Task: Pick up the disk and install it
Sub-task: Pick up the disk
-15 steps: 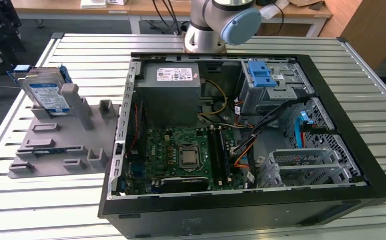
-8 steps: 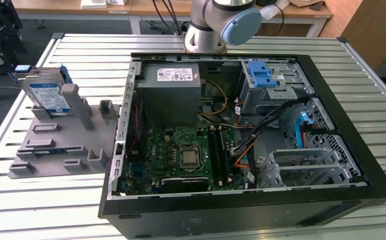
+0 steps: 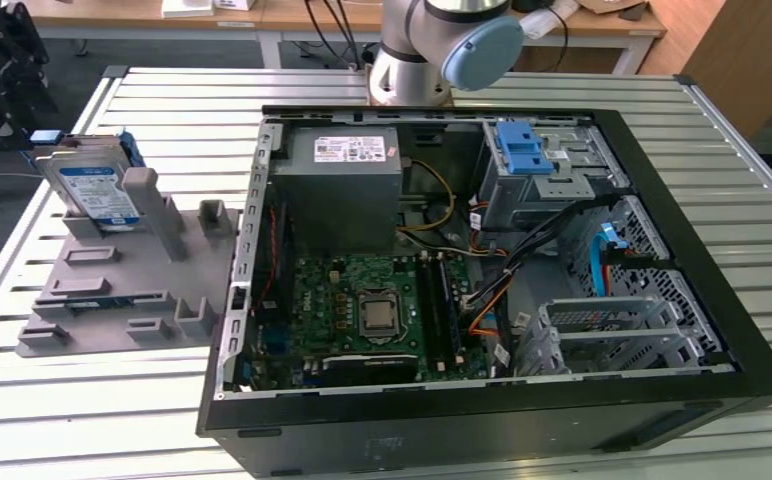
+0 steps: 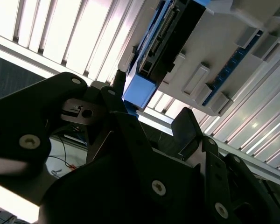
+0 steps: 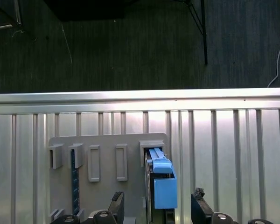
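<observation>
You find the disk (image 3: 93,188) standing upright on its edge in a slot of the grey holder plate (image 3: 106,290), at the exterior view's left, well apart from the open computer case (image 3: 493,420). Its white-and-blue label faces the camera there, and the blue carrier goes around its edge. In the first wrist view you look along the disk (image 5: 161,184) edge-on, with the blue carrier tab at the near end. The gripper (image 5: 157,205) is part open and has hold of nothing: its two black fingers (image 5: 198,203) stand one on each side of the disk, and there is a clear gap on both sides, so they do not touch it. In the second wrist view the gripper (image 4: 151,100) is near the blue tab, and the disk (image 4: 165,39) sits in the holder plate (image 4: 233,51) beyond it. In the exterior view the dark gripper (image 3: 13,125) hangs just above and beside the disk. The holder plate and the case both lie on the slatted metal worktop (image 3: 159,100). Inside the case you can see a grey power supply (image 3: 346,160), a green motherboard (image 3: 366,305) and a blue latch (image 3: 526,150) on the drive cage.
</observation>
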`<state>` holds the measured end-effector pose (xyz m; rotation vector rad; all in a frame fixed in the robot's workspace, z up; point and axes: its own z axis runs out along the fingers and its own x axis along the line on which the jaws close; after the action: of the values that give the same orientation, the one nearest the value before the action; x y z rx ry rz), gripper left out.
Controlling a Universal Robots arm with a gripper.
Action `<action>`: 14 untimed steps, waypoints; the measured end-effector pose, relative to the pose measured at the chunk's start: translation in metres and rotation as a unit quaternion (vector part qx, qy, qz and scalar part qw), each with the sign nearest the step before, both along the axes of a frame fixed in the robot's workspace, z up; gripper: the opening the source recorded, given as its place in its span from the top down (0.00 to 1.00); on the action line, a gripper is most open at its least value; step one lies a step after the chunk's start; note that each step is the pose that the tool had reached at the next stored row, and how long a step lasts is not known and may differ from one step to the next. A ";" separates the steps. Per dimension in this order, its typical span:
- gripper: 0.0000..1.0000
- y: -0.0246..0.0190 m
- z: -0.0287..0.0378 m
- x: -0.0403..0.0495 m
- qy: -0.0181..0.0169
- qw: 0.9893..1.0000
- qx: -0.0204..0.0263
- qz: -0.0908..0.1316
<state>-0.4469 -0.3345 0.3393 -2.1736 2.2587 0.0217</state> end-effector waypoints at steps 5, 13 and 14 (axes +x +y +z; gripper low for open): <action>0.34 0.0000 -0.0011 0.0000 0.000 1.000 0.000 0.000; 0.34 0.0000 -0.0033 0.0000 0.000 1.000 0.000 0.000; 0.34 0.0000 -0.0036 0.0000 0.000 1.000 0.000 0.000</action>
<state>-0.4469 -0.3345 0.3358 -2.1736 2.2587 0.0217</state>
